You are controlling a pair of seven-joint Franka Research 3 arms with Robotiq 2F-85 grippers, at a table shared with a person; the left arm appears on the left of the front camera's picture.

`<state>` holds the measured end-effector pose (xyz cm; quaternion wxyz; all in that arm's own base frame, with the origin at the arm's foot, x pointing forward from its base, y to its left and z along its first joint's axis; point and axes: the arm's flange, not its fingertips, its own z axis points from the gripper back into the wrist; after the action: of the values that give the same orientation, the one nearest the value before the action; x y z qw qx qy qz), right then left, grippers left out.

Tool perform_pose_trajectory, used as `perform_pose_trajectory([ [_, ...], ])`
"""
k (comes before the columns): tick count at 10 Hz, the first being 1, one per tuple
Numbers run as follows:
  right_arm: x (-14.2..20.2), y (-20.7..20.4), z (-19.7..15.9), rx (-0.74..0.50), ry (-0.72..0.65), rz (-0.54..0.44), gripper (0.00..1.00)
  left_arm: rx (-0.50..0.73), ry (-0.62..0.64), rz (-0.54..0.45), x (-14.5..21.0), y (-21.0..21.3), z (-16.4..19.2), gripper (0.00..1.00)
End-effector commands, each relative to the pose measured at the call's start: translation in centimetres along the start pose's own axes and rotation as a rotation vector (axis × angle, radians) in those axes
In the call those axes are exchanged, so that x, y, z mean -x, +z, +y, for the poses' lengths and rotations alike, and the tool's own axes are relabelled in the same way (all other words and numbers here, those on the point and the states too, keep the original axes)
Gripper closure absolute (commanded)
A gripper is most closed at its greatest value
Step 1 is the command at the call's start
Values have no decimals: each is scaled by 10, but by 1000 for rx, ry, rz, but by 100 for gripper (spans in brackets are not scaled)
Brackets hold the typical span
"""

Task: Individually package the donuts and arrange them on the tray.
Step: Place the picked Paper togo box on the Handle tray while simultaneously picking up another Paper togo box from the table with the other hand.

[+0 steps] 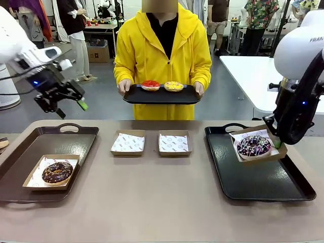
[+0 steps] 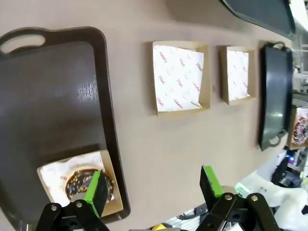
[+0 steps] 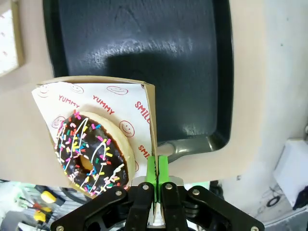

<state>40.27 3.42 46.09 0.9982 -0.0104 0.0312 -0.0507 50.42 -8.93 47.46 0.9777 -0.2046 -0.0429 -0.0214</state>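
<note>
1. The dark purple-brown ring donut with white and coloured sprinkles [image 1: 253, 146] [image 3: 89, 151] is seen lying in a shallow brown cardboard box lined with white printed paper [image 1: 276, 152] [image 3: 110, 98]. This box is held tilted over the far end of the black plastic tray [image 1: 263, 182] [image 3: 144, 38] on the right of the bench [image 1: 162, 202].
2. The box's side wall is pinched between the closed green pads of the right hand [image 1: 277, 142] [image 3: 157, 166], which is reached down from a steeply bent arm.
3. The chocolate-brown glazed donut [image 1: 57, 172] [image 2: 77, 180] is found in a second lined box [image 1: 35, 177] [image 2: 57, 173], set in the near corner of the dark brown tray [image 1: 30, 147] [image 2: 48, 96] on the left.
4. The left hand [image 1: 72, 109] [image 2: 154, 187] is held high above that tray with its fingers spread wide, and nothing is gripped between them.
5. The glossy red donut [image 1: 150, 85] and the yellow sprinkled donut [image 1: 173, 86] are carried side by side on a third, black tray [image 1: 162, 96], held in both hands by a person in a yellow hooded top [image 1: 162, 45] at the far side.
6. Two more lined boxes [image 1: 128, 142] [image 2: 180, 79] and [image 1: 173, 143] [image 2: 239, 74] are placed just beside each other on the bench between the two trays, and no donut is seen in either.
7. Counted in all: four donuts, four boxes, three trays.
</note>
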Motion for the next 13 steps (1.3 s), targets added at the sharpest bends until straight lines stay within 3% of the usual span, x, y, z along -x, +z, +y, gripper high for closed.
perform_pose_trajectory([
  [1,-6,-14,-6,34,38,-8,98,-84,18,-5,-18,-17,-13,0],
  [8,0,0,0,0,0,0,98,-285,-117,-56,-10,-102,-86,0],
  [11,0,0,0,0,0,0,98,-257,-75,-71,-9,-118,-92,0],
  [13,0,0,0,0,0,0,98,-260,-127,-40,-6,-110,-95,0],
])
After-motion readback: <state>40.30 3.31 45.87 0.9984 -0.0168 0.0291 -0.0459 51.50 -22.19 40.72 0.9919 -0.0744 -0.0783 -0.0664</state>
